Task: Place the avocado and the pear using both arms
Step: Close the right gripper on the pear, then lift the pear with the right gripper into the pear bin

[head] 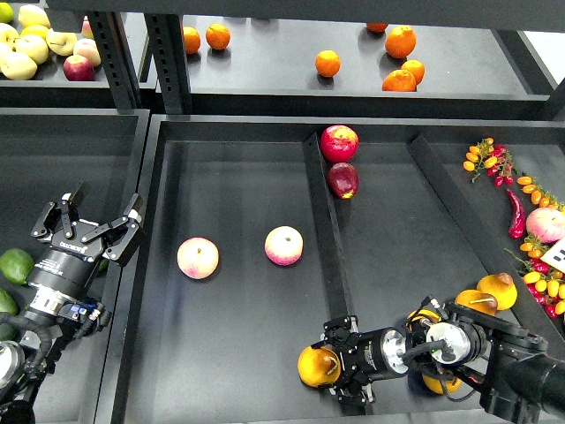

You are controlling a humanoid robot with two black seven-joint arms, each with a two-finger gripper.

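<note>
Right gripper (328, 371), low in the frame's centre, has its fingers around the smooth orange-yellow roundish pear (315, 366), gripping it. I see my left gripper (88, 225) spread wide and empty at mid-left, beside several dark green avocados (15, 265). Two pink-and-yellow peaches (198, 257) sit mid-frame.

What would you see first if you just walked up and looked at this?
Probably the right gripper at the bottom, its fingers around an orange-yellow pear in the big dark tray. Next, two pink peaches side by side in the middle of that tray. On the left, the left gripper hangs open and empty above its own bin.
</note>
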